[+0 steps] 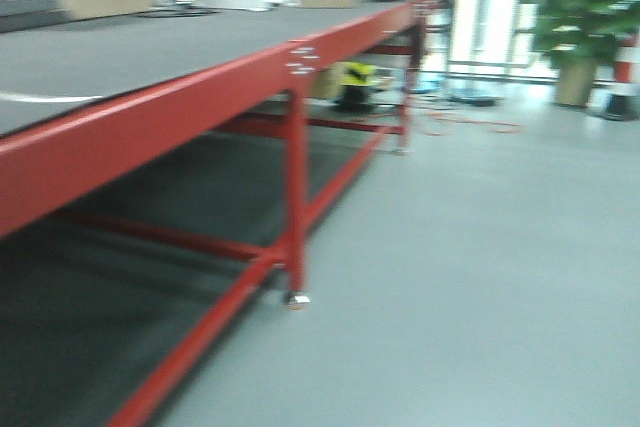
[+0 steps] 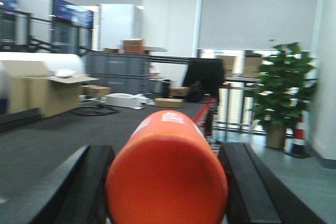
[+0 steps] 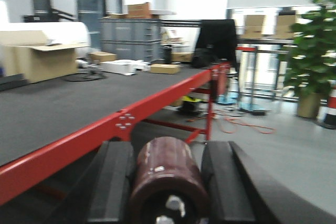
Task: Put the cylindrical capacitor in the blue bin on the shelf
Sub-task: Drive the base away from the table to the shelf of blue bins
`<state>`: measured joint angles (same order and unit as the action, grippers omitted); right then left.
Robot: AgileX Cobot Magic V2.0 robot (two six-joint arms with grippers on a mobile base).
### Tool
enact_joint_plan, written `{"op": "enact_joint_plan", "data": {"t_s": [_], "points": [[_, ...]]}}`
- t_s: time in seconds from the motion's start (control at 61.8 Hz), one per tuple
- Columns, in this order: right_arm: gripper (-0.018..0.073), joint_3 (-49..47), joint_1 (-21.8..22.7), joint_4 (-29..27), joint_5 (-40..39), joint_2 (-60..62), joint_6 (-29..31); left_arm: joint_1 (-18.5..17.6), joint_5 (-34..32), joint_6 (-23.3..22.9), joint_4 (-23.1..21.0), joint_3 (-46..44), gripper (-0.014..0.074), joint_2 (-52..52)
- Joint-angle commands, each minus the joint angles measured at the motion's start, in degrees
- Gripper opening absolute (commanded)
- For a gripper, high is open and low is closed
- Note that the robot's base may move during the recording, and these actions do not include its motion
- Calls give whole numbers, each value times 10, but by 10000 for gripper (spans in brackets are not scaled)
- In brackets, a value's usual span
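Beside grey-topped red table (image 1: 150, 47) — L end effector (image 2: 165, 150) grips orange cylinder (image 2: 167, 182), R end effector (image 3: 168, 148) maroon capacitor (image 3: 165, 182).

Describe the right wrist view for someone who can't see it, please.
The right end effector grips a dark maroon cylindrical capacitor between its black fingers. Beyond, a red-framed table stretches away on the left; a potted plant stands at right.

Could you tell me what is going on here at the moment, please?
The robot is beside a red-framed table, each hand shut on a cylinder. The right hand holds a dark maroon cylindrical capacitor; the left hand holds an orange cylinder. No shelf or blue bin is in view, so the placing is not yet done.
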<state>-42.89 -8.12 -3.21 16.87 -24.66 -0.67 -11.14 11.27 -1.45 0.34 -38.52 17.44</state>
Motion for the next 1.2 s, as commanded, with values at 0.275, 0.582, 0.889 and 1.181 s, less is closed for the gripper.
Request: {"op": "enact_joint_plan", "data": {"t_s": [0.275,0.582,0.889,1.181], "points": [[-162,0,0,5,-15,3,2,-1,-12,-3,0,0,-111,-3],[-162,0,0,5,-15,3,2,-1,-12,-3,0,0,-111,-3],[-162,0,0,5,-15,3,2,-1,-12,-3,0,0,-111,-3],[-162,0,0,5,-15,3,2,-1,-12,-3,0,0,-111,-3]]}}
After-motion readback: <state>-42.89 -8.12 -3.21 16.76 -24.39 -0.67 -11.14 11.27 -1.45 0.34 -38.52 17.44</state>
